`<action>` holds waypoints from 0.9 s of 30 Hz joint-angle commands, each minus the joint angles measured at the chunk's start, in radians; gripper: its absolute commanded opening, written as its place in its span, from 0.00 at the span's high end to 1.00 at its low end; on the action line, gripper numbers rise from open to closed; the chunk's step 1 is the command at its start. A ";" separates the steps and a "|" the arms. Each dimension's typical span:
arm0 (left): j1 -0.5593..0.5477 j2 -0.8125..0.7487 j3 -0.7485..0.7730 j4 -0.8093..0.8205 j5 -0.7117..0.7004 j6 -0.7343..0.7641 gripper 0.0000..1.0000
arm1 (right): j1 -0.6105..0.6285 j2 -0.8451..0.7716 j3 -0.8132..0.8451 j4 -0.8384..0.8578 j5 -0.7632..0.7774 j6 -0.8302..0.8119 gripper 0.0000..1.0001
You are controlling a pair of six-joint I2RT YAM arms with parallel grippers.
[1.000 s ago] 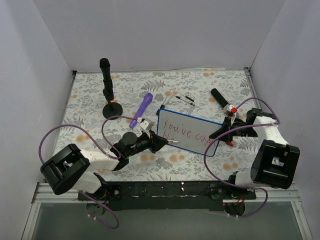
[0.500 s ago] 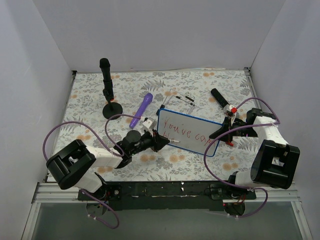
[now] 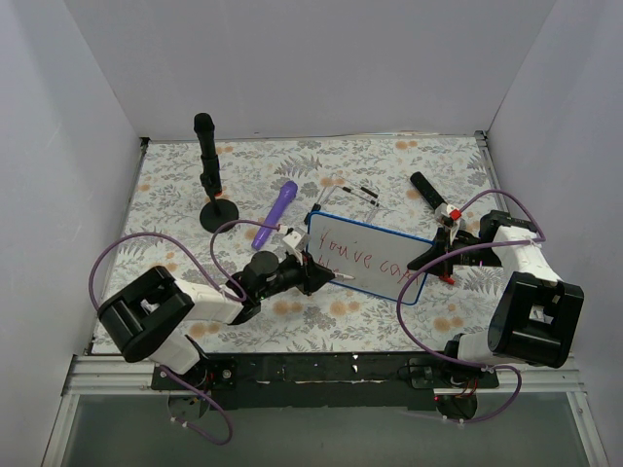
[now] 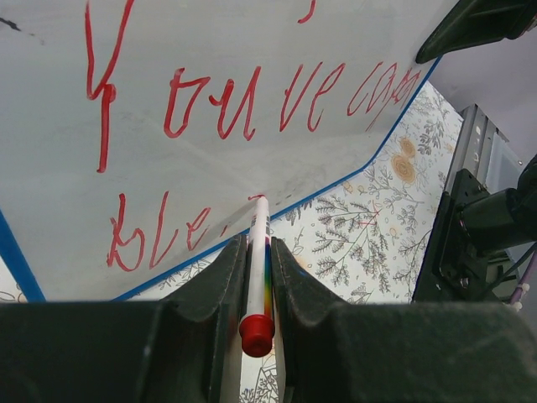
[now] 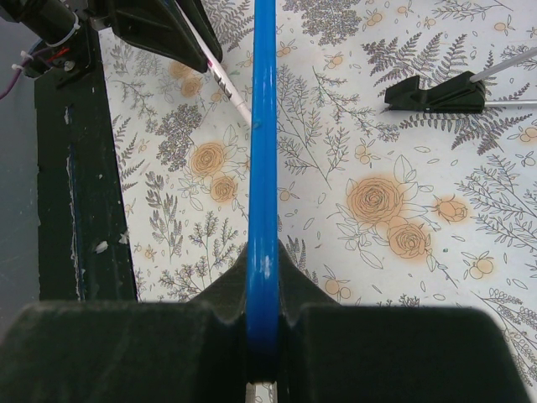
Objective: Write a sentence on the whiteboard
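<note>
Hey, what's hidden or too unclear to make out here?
Left wrist: first-line end of the sentence, behind a finger of the right gripper.
Left wrist: barrel of the marker, mostly between fingers of the left gripper.
Right wrist: face of the whiteboard, seen edge-on.
Top external: items behind the whiteboard, too small to name.

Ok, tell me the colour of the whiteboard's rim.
Blue. The rim of the whiteboard shows best in the right wrist view, seen edge-on.

The left tool is creeping rightward, sliding the marker tip further along the lower line of the sentence. Its elbow block is swinging inward and up (the purple cable is arching higher with it).
</note>
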 commanded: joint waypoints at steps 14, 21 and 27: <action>0.001 -0.009 0.024 0.065 0.059 -0.003 1.00 | 0.000 -0.008 -0.003 -0.020 0.033 -0.024 0.99; 0.001 -0.098 -0.028 0.051 0.093 -0.009 1.00 | 0.001 0.007 0.001 -0.026 0.030 -0.028 0.99; 0.001 -0.169 -0.058 0.011 0.099 -0.003 1.00 | 0.003 0.027 0.005 -0.042 0.024 -0.048 0.99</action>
